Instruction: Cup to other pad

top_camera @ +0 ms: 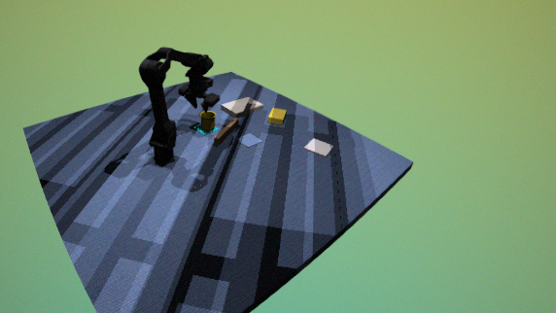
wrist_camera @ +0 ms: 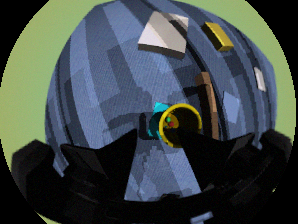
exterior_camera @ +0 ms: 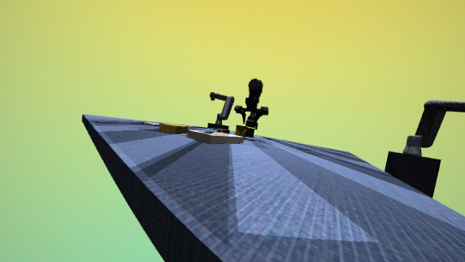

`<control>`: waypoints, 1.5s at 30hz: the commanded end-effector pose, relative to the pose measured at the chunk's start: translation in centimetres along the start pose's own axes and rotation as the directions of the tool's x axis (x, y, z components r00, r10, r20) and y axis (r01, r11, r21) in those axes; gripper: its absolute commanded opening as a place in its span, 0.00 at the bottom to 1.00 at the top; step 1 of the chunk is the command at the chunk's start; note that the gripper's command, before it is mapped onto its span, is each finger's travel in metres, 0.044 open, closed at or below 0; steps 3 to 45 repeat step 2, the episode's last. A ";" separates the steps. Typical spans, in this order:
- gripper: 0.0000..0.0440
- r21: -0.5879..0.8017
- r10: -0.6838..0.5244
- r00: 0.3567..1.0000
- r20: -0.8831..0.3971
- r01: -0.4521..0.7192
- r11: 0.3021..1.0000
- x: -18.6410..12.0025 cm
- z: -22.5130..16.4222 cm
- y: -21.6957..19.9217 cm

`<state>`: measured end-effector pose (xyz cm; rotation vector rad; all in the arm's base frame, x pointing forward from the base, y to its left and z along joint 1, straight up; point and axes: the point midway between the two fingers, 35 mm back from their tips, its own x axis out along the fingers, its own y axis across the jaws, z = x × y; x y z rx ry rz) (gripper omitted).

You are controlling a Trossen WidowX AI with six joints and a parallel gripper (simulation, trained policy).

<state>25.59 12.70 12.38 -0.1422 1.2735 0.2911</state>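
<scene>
The yellow cup (top_camera: 208,121) (exterior_camera: 241,130) (wrist_camera: 187,122) stands upright on the table, over part of the cyan pad (top_camera: 213,129) (wrist_camera: 160,107). Small marbles (wrist_camera: 170,122), red and green among them, show inside it in the wrist view. My gripper (top_camera: 200,106) (wrist_camera: 157,130) is open and empty just above the cup. In the wrist view the right fingertip overlaps the near part of the cup's rim; whether they touch I cannot tell. A light blue square (top_camera: 251,141) (wrist_camera: 231,106) lies flat beyond the brown bar.
The brown bar (top_camera: 226,132) (wrist_camera: 207,100) lies close beside the cup. A pale slab (top_camera: 235,107) (exterior_camera: 215,137) (wrist_camera: 162,35), a yellow block (top_camera: 277,117) (exterior_camera: 173,128) (wrist_camera: 218,37) and a white tile (top_camera: 319,147) (wrist_camera: 259,79) lie farther off. Other arms show in the exterior view.
</scene>
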 end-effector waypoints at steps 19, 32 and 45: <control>0.72 0.017 0.015 0.999 0.050 -0.016 1.000 -1.9 0.6 0.0; 0.72 0.017 0.015 0.999 0.050 -0.016 1.000 -1.9 0.6 0.0; 0.72 0.017 0.015 0.999 0.050 -0.016 1.000 -1.9 0.6 0.0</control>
